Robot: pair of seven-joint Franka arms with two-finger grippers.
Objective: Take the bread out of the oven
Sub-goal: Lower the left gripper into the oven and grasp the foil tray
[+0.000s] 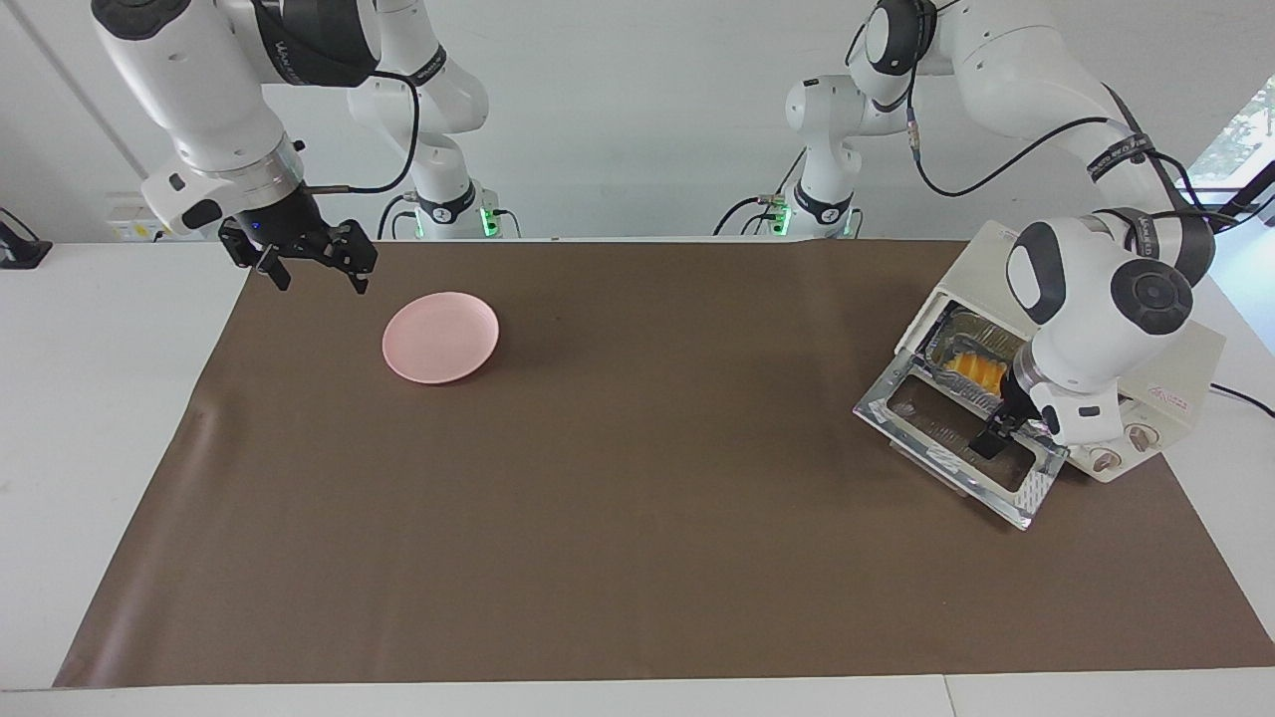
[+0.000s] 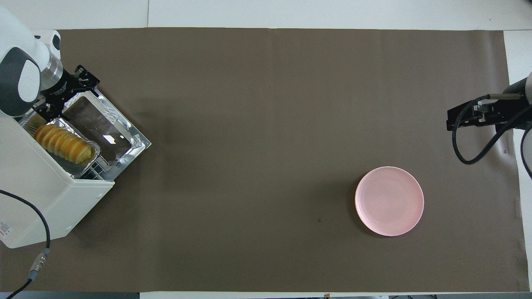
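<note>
The bread (image 2: pixel 63 143), a ridged yellow-orange loaf, lies in a crinkled foil tray (image 2: pixel 83 166) on the rack of the cream toaster oven (image 2: pixel 37 199), whose glass door (image 2: pixel 104 128) is dropped open toward the right arm's end of the surface (image 2: pixel 266 124). The left gripper (image 2: pixel 62 93) hangs over the open door beside the tray, jaws spread and holding nothing. Likely hazards: a descent onto the tray rim would crumple or drag the foil; a pinch at the loaf's end could tip it. The right gripper (image 1: pixel 311 261) waits above the mat's edge near the pink plate (image 1: pixel 440 337), jaws spread.
</note>
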